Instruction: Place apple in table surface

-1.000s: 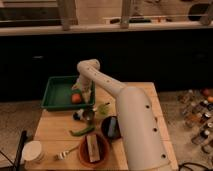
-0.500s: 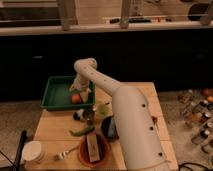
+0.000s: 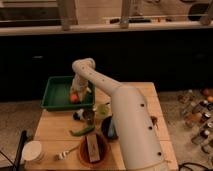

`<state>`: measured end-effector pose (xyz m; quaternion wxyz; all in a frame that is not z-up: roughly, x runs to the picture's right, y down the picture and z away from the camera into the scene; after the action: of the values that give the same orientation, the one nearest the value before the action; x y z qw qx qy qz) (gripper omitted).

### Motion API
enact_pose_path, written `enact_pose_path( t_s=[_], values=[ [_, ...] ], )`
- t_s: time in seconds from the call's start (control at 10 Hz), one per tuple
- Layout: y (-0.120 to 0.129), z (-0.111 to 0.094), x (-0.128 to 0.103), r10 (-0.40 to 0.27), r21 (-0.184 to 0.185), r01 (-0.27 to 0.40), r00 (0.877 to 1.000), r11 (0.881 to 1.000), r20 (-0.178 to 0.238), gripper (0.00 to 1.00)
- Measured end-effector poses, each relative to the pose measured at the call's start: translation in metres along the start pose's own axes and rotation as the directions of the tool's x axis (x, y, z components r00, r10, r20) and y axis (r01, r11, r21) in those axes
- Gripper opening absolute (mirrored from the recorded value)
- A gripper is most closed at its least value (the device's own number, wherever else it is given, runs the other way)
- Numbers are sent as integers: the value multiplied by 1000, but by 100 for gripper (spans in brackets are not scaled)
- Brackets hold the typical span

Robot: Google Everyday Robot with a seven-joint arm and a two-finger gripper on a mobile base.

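Note:
The apple (image 3: 73,98), small and orange-red, lies inside the dark green tray (image 3: 54,94) at the back left of the table surface (image 3: 52,125), a light tan wooden top. My white arm reaches from the lower right over the table to the tray. My gripper (image 3: 78,93) hangs at the tray's right side, right over or against the apple. The arm's wrist hides part of the apple's right side.
A pale green round fruit (image 3: 103,108) and a dark can (image 3: 89,117) stand just in front of the tray. A long green pepper (image 3: 82,131), a brown bowl (image 3: 93,150) and a white round lid (image 3: 33,150) lie nearer the front edge. Bottles stand on the floor at right (image 3: 197,112).
My gripper has moved a little to the left inside the tray, closer onto the apple. The apple has moved slightly to the left; the other things have not moved.

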<state>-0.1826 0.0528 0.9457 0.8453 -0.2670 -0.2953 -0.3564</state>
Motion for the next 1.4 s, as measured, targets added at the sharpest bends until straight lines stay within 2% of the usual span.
enact_pose_path(
  t_s=[0.2,0.8,1.4],
  values=[
    [-1,-3,-3,-5,-5,5,1000,1000,-7,0],
    [-8,-16,-14,-28,-15,27,999,1000,-39,0],
    [-20,-38,-26,-57,-29,55,995,998,-84,0]
  ],
)
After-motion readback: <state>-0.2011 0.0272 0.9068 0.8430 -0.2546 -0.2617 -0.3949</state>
